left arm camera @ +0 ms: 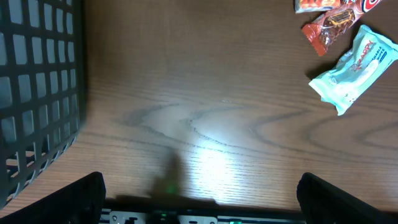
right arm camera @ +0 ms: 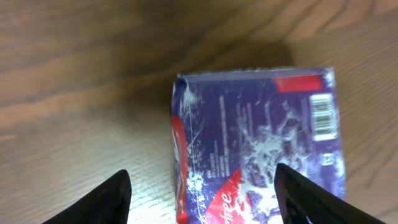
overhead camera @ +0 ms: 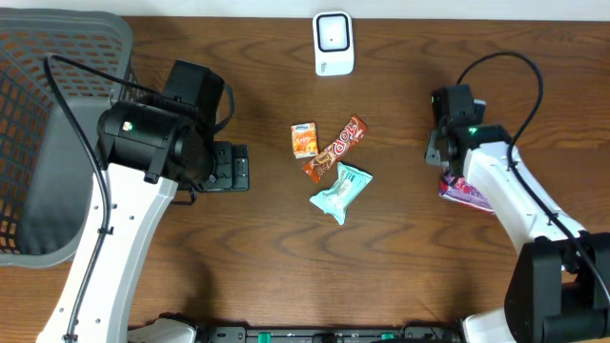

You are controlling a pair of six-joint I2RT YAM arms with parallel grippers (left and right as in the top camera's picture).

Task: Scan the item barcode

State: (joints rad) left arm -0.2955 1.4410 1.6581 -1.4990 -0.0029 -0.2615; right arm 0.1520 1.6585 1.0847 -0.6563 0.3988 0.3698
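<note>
right gripper (right arm camera: pixel 202 171) jaws spread wide, gripping nothing. purple packet (right arm camera: pixel 261 143) flat on table (right arm camera: pixel 74 93) just below, between the fingers, offset to the right one. barcode (right arm camera: pixel 323 115) face up, far-right corner. long axis looks crosswise to jaw gap, near end out of frame

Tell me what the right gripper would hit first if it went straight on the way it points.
The purple packet, which lies flat on the wooden table directly ahead of the open right gripper. How close it already is cannot be judged.
</note>
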